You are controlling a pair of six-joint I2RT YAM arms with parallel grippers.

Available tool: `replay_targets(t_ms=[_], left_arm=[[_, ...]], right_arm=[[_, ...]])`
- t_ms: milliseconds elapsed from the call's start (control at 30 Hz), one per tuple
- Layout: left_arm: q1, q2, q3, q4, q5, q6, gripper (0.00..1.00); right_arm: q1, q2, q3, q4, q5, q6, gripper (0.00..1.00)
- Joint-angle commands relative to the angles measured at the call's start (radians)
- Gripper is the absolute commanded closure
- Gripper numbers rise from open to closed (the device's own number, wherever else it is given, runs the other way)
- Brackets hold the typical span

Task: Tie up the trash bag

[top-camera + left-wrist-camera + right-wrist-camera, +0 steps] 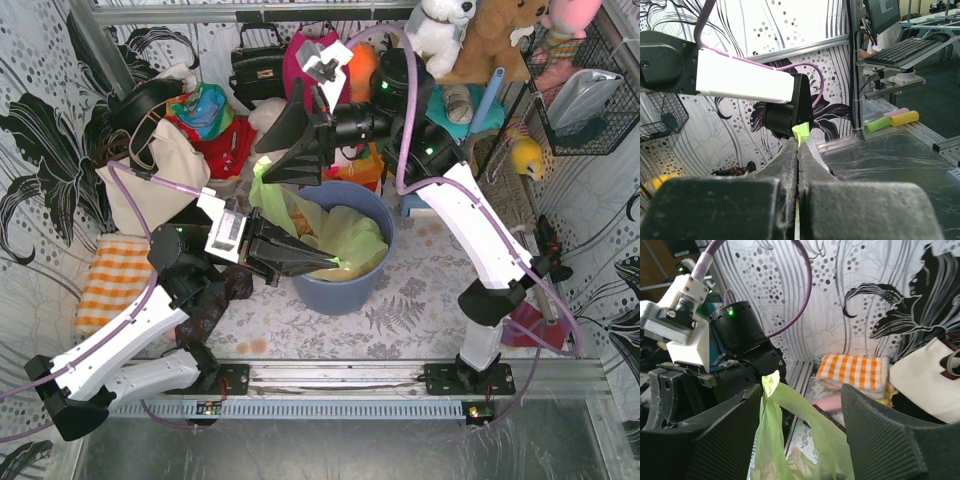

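**Bag in the bin, one corner pinched, one flap loose**

The bin point(345, 295) stands on the table point(420, 300) between my two arms. The trash bag point(355, 245) sits inside it, mouth up, its green film draped over the rim. Tan crumpled paper point(300, 222) shows inside the bag on the far left.

From the top view, a flap of the bag rises out of the bin's far-left side. It runs up and away toward my right hand point(262, 166), so its long axis goes from bin to hand.

On the right wrist view that flap point(771, 410) stands upright between the fingers point(890, 440). They are wide apart, and the film lies against one finger's inner edge. I cannot tell whether it touches.

My left hand point(332, 262) reaches in over the bin's near-left rim. Its fingers point(790, 165) are pressed together, clamped on the bag. A small green tuft point(801, 132) pokes out at their tips.
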Motion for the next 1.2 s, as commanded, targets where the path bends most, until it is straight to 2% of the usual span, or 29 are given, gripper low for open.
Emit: replay_targets(t_ms=[0, 100, 233, 333, 467, 700, 933, 1167], left_arm=[[0.003, -0.017, -0.006, 0.037, 0.01, -0.001, 1.0], [0.004, -0.022, 0.0, 0.01, -0.007, 0.019, 1.0], [0.003, -0.03, 0.015, -0.037, -0.084, 0.058, 1.0], [0.003, -0.032, 0.037, -0.091, -0.182, 0.116, 1.0], [0.003, -0.026, 0.067, -0.135, -0.339, 0.186, 1.0], [0.003, 0.036, 0.109, -0.064, -0.47, 0.25, 1.0], [0.003, 0.114, 0.172, -0.061, -0.546, 0.313, 1.0], [0.003, 0.083, 0.108, -0.046, -0.673, 0.342, 1.0]], right_arm=[[0.03, 0.037, 0.068, -0.004, -0.103, 0.019, 0.38], [0.032, 0.033, 0.056, -0.001, -0.083, 0.014, 0.63], [0.032, 0.001, 0.011, 0.002, 0.003, -0.009, 0.91], [0.032, -0.035, -0.047, 0.013, 0.099, -0.025, 1.0], [0.032, -0.103, -0.118, -0.002, 0.3, -0.057, 1.0], [0.032, -0.215, -0.255, -0.008, 0.661, -0.032, 1.0], [0.031, -0.355, -0.474, 0.067, 0.889, 0.025, 1.0], [0.029, -0.449, -0.618, 0.126, 1.012, 0.102, 1.0]])
